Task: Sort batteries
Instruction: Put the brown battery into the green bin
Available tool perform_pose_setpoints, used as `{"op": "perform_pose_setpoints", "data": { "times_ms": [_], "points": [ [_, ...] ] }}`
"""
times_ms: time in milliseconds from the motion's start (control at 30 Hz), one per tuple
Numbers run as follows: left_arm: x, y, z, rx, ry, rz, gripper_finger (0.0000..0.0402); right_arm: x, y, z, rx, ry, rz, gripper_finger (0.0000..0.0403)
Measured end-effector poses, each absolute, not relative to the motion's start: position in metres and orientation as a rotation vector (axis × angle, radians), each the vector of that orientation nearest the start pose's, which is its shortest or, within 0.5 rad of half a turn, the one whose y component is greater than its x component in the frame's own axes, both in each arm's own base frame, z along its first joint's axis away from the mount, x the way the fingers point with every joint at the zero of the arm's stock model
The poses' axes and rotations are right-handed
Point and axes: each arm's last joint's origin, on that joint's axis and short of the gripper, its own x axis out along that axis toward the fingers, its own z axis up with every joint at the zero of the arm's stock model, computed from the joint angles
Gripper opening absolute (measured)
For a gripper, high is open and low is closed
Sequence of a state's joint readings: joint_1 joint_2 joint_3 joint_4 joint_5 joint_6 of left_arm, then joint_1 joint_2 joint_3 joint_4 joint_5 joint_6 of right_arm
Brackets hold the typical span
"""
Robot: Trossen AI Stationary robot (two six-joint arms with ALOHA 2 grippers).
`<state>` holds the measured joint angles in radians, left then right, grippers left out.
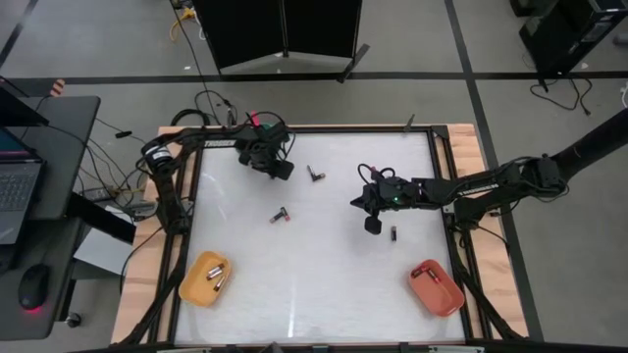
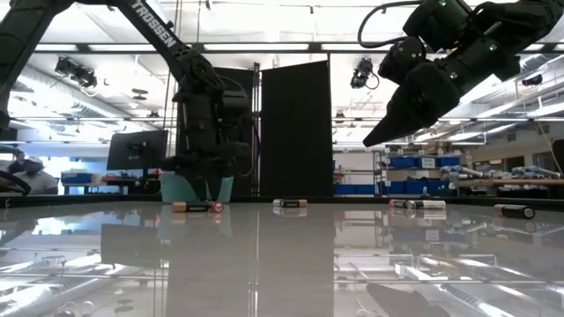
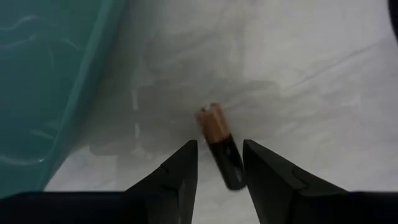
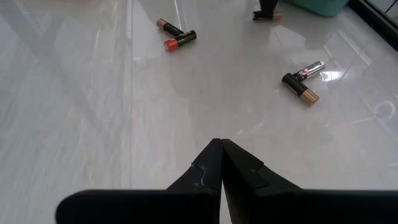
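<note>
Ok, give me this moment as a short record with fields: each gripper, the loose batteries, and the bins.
left gripper: open, low at the table's far left beside the teal bin, fingers either side of a battery lying on the table
right gripper: shut, empty, raised above the table's right middle
loose batteries: pair mid-table, pair farther back, one near the right gripper
orange bin: near left corner, holds batteries
red bin: near right corner, holds at least one battery
</note>
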<state>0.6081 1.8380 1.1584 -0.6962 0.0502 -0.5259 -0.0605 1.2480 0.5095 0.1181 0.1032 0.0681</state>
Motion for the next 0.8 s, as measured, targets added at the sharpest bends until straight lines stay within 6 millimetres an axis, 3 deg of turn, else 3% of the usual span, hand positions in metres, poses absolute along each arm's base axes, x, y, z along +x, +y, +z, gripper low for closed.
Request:
{"op": "perform_pose_setpoints", "data": {
  "times_ms": [200, 367, 667, 800],
  "points": [
    [0.280, 0.192, 0.141, -0.904, 1.239, 0.807, 0.0135, 0.236, -0.017, 0.177, 0.052, 0.615, -0.179, 0.0018],
    [0.281, 0.189, 0.141, -0.845, 1.263, 0.779, 0.0133, 0.236, -0.017, 0.177, 0.052, 0.615, -0.179, 0.0019],
    [0.283, 0.183, 0.153, -0.694, 1.281, 0.720, 0.0043, 0.236, -0.018, 0.177, 0.050, 0.615, -0.186, 0.0016],
    [0.294, 0.178, 0.163, -0.639, 1.281, 0.655, 0.0043, 0.236, -0.018, 0.177, 0.050, 0.615, -0.188, 0.0018]
  ]
}}
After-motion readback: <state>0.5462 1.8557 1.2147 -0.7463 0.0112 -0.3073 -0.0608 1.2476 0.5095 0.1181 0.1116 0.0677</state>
